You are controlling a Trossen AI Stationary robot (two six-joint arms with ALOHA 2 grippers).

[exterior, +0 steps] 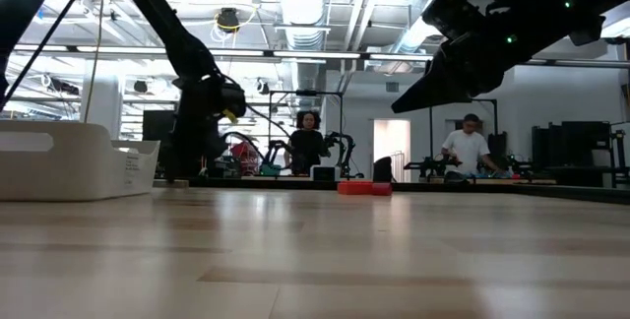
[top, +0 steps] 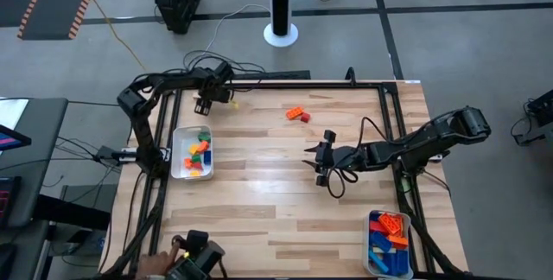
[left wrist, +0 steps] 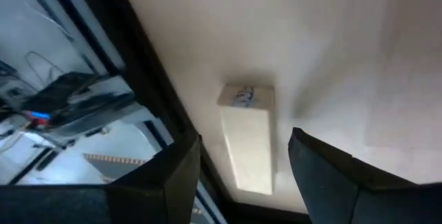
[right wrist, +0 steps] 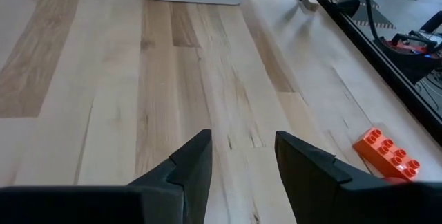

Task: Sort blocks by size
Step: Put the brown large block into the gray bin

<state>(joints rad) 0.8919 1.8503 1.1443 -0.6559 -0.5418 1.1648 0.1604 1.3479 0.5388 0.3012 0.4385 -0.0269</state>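
Right gripper [right wrist: 238, 158] open, empty, mid-table; left gripper [left wrist: 242, 175] open over tan bar [left wrist: 246, 137] at far-left corner. Orange brick [top: 296, 113] and red brick [top: 305, 118] near far edge. Light, rigid, slick: pinch long sides.

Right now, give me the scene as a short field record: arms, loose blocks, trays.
left gripper: open, above a tan wooden bar block at the table's far left edge, nothing held
right gripper: open, empty, over bare wood mid-table
loose blocks: orange studded brick with a red brick touching it, far centre of the wooden table
left white tray: holds mixed small blocks, green, orange, yellow, red
right white tray: holds orange, blue and red blocks
background: two people beyond the table in the low view
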